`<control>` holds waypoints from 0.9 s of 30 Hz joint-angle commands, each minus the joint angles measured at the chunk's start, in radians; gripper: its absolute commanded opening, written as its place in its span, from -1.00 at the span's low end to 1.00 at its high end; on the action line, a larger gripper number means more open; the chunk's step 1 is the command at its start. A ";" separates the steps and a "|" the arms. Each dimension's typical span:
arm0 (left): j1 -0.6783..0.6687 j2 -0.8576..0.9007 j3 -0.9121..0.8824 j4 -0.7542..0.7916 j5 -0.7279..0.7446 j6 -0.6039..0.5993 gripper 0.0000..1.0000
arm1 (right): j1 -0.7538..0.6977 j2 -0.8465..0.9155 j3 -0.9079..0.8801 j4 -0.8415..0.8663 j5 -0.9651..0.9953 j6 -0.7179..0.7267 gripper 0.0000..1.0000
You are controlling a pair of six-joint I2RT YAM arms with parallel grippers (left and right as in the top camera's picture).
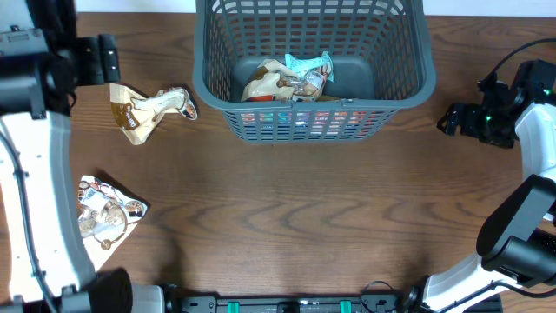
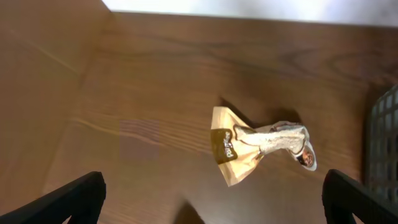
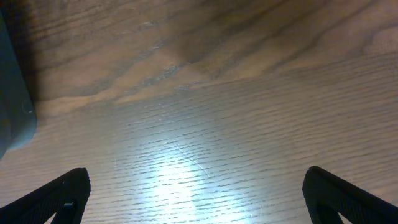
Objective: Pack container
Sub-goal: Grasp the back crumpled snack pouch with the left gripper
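The container (image 1: pixel 408 83) is a large dark grey lattice basket at the top centre of the table. Snack packets (image 1: pixel 287 80) lie inside it. A tan crumpled snack packet (image 1: pixel 149 109) lies on the table left of the basket, also in the left wrist view (image 2: pixel 258 146). Another packet (image 1: pixel 106 213) lies lower left. My left gripper (image 1: pixel 106 59) is open and empty above the table, left of the tan packet (image 2: pixel 214 202). My right gripper (image 1: pixel 452 117) is open and empty over bare table, right of the basket (image 3: pixel 196 199).
The basket's edge shows at the right of the left wrist view (image 2: pixel 382 143) and its corner at the left of the right wrist view (image 3: pixel 12 106). The wooden table (image 1: pixel 295 209) runs wide below the basket. Cables trail by the right arm (image 1: pixel 508 65).
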 commanded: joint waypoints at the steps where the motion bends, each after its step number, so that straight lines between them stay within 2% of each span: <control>1: -0.002 0.096 0.007 0.008 0.066 0.156 0.97 | 0.006 -0.003 -0.003 0.000 0.002 -0.011 0.99; 4: -0.001 0.177 0.007 0.028 0.066 0.321 0.97 | 0.006 -0.003 -0.003 0.000 0.003 -0.011 0.99; 14: -0.002 0.428 0.007 0.067 0.166 0.621 0.97 | 0.006 -0.003 -0.003 -0.001 0.003 -0.010 0.99; 18: -0.002 0.501 0.007 0.065 0.219 0.666 0.97 | 0.006 -0.003 -0.003 0.000 0.003 -0.011 0.99; 27: -0.002 0.597 0.007 0.038 0.228 0.726 0.97 | 0.006 -0.003 -0.003 -0.001 0.003 -0.011 0.98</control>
